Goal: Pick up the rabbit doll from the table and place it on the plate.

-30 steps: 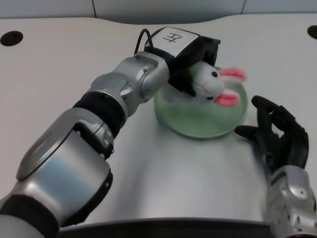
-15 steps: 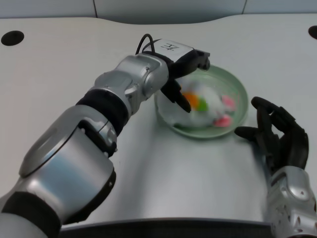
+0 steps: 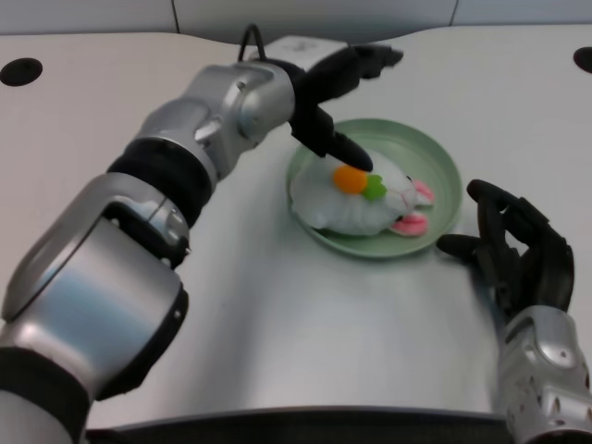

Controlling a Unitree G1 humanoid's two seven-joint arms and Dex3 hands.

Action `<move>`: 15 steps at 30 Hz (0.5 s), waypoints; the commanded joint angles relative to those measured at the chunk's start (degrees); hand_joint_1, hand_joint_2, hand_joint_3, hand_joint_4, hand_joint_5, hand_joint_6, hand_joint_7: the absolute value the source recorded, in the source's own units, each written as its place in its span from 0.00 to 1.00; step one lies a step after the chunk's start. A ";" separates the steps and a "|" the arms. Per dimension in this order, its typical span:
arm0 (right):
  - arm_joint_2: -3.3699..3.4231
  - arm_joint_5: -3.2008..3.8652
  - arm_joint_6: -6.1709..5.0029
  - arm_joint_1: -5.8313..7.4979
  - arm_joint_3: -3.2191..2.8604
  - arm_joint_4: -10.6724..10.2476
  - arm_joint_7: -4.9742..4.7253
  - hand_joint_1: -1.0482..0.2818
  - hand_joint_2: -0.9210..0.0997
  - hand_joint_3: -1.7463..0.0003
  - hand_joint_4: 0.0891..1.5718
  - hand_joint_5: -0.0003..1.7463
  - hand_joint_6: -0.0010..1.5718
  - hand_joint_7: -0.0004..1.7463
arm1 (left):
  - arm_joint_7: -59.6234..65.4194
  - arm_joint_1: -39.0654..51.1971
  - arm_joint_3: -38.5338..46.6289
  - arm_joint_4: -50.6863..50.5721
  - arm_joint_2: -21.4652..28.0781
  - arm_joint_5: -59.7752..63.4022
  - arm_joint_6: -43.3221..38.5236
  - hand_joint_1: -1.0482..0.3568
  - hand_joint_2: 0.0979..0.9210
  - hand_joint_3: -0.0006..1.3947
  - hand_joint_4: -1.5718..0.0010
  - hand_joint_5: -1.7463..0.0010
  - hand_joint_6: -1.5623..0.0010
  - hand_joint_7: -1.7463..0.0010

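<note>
One rabbit doll [image 3: 356,199] on plate [image 3: 442,166] | ears point right | left robot hand [image 3: 335,92] released

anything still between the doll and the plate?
No. The doll already lies in the plate, partly over its left rim. The left hand is open above it, holding nothing, and nothing visible blocks it.

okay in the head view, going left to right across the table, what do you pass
Dark hole in the table → left hand → rabbit doll lying on the green plate → right hand.
</note>
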 commanded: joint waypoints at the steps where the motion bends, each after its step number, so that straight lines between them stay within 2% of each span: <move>1: -0.13 0.11 -0.79 -0.71 -0.20 1.19 0.10 0.54 0.00 0.85 0.47 0.60 0.50 0.25 | -0.59 1.44 3.42 -3.27 4.19 -3.32 -2.67 0.02 1.00 0.10 0.95 0.97 0.94 0.97; 4: -0.28 -0.02 -1.61 -0.97 -0.14 2.08 0.29 0.54 0.00 0.86 0.47 0.59 0.51 0.26 | -1.54 3.06 4.89 -5.28 6.74 -4.83 -4.00 0.05 1.00 0.08 0.91 0.95 0.90 0.95; 6: -0.32 0.28 -1.54 -1.18 -0.19 2.30 0.48 0.54 0.00 0.86 0.48 0.60 0.51 0.26 | -3.05 5.98 7.59 -7.21 9.16 -7.94 -4.81 0.07 1.00 0.06 0.91 0.94 0.88 0.95; 9: -0.31 0.36 -1.61 -1.35 -0.11 2.49 0.56 0.54 0.00 0.85 0.48 0.60 0.50 0.26 | -3.90 10.36 10.67 -10.39 12.23 -11.09 -5.52 0.14 0.97 0.02 0.88 0.92 0.85 0.95; 12: -0.35 -0.05 -1.53 -1.37 0.06 2.56 -0.01 0.54 0.00 0.86 0.49 0.60 0.51 0.26 | -4.22 16.83 14.38 -14.43 15.17 -14.80 -7.17 0.18 0.97 0.01 0.87 0.91 0.84 0.96; 15: -0.36 -0.09 -1.67 -1.18 0.17 2.37 0.14 0.54 0.00 0.86 0.48 0.59 0.50 0.26 | -4.40 22.12 16.81 -18.47 16.80 -17.24 -7.69 0.21 0.98 0.01 0.87 0.91 0.83 0.97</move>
